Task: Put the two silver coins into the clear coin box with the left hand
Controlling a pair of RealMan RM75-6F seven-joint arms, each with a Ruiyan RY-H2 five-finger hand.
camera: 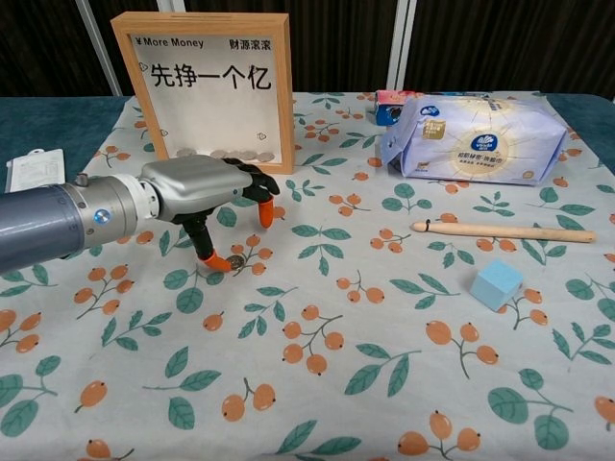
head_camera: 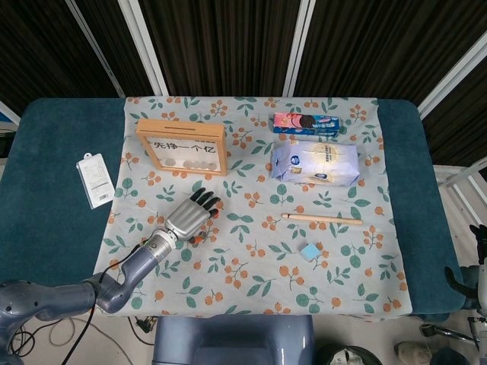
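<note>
The coin box (head_camera: pixel 181 147) is a wooden frame with a clear front (camera: pixel 213 91), standing upright at the back left; several coins lie along its bottom. My left hand (camera: pixel 207 187) is just in front of it, palm down, fingers apart. One orange-tipped fingertip (camera: pixel 213 257) points down onto the cloth right beside a small silver coin (camera: pixel 233 261). The coin lies flat and is not held. From the head view the coin shows beside the left thumb tip, and I see no second loose coin. My right hand (head_camera: pixel 473 277) hangs off the table's right edge, too small to read.
A white tissue pack (camera: pixel 480 139) and a cookie pack (head_camera: pixel 306 123) lie at the back right. A wooden stick (camera: pixel 504 231) and a small blue cube (camera: pixel 497 284) sit right of centre. A white card (head_camera: pixel 95 179) rests on the blue table (head_camera: pixel 46 213) at the left.
</note>
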